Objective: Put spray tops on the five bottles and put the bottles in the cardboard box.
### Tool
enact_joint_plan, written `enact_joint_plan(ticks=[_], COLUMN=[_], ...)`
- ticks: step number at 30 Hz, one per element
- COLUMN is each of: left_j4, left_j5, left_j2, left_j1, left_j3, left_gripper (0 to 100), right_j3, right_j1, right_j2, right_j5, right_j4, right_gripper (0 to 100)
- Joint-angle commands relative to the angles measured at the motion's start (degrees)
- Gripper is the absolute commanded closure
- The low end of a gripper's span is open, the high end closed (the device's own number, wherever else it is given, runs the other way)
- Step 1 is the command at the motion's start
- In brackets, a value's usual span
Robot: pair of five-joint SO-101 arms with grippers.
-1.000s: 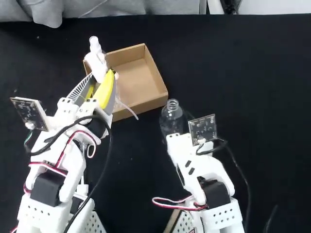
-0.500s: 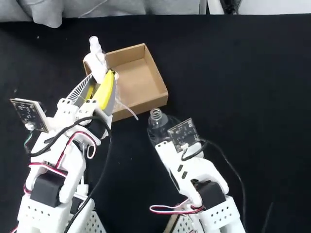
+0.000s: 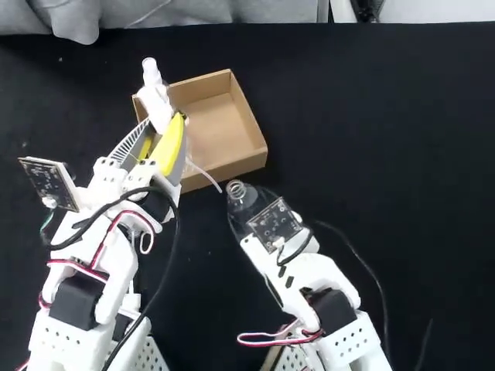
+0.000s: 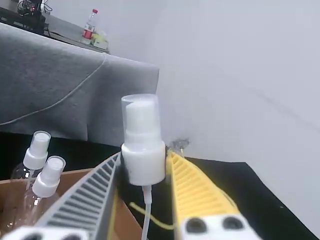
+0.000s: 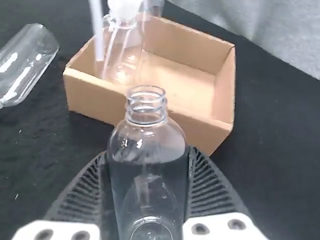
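Above the cardboard box (image 3: pixel 249 124), at its rim, the left jaws clamp a spray top (image 4: pixel 143 145); just before the box, the right jaws grip an open bottle (image 5: pixel 146 150). The top's dangling tube (image 4: pixel 146 210) may miss the narrow neck (image 5: pixel 146 102) and bend.

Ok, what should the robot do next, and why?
Probably bring the two together: the left claw holds a spray top by the cardboard box, and the right claw holds an open bottle with no top.
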Motion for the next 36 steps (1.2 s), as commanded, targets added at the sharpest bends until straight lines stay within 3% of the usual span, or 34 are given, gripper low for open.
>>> enact_joint_plan(ticks=[1,7,16,36], left_j4=[-4.75,-9.14,-9.41,-9.49], left_j5=[0.7,0.7,0.26,0.18], left_j2=[-0.62,-0.35,-0.35,-0.79], left_j1=[0.57,1.63,5.58,3.03], left_j3=[1.71,4.88,6.64,6.29], left_gripper=[97,97,97,97], right_j3=[-0.57,-0.66,-0.84,-0.84], right_j1=[-1.14,-2.29,-2.11,-2.2], right_j2=[-5.49,-5.49,-5.49,-5.49], right_j5=[0.7,0.7,0.7,0.26], right_j4=[-2.02,-2.02,-2.02,-2.11], right_gripper=[98.4,98.4,98.4,98.4])
